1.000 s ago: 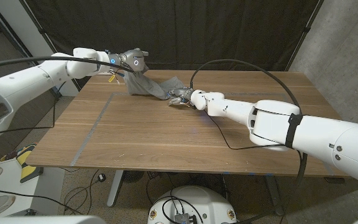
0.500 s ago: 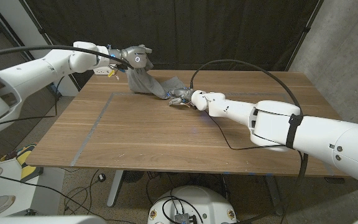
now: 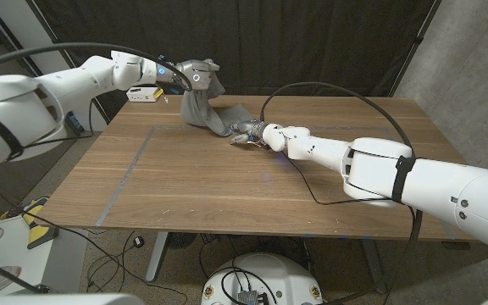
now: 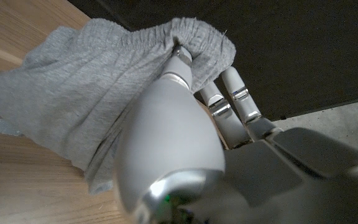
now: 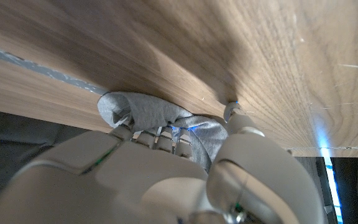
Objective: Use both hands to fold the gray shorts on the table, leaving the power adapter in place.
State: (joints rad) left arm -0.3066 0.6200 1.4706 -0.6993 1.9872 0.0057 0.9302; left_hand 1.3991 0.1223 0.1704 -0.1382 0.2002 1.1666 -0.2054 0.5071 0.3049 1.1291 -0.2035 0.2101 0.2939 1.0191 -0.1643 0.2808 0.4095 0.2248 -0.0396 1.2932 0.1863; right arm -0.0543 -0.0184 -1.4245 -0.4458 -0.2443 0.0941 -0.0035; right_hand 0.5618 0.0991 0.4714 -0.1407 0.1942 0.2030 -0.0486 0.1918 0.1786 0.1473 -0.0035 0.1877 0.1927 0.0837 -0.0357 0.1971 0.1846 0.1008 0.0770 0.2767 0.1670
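Lifted higher and carried to the right since a second ago: left hand (image 3: 198, 74), fingers closed on the waistband of the gray shorts (image 3: 200, 108), cloth now hanging down from it in a steeper drape. No change at the right hand (image 3: 251, 132), low on the wooden table (image 3: 227, 182), fingers curled over the shorts' other end and gripping a bunched fold against the wood, as seen in the right wrist view (image 5: 160, 118). In the left wrist view, elastic hem wrapped over the fingertips (image 4: 180, 53), rest of the fabric trailing back to the tabletop. Fold only begun, by the look of it: one end raised, the other pinned, nothing yet laid over or flattened; bringing the lifted end across and smoothing still to come. Yellow-and-white object (image 3: 145, 94) at the far left corner, possibly the power adapter, well apart from the cloth. Behind the table a black curtain; a pale line across the wood at left.
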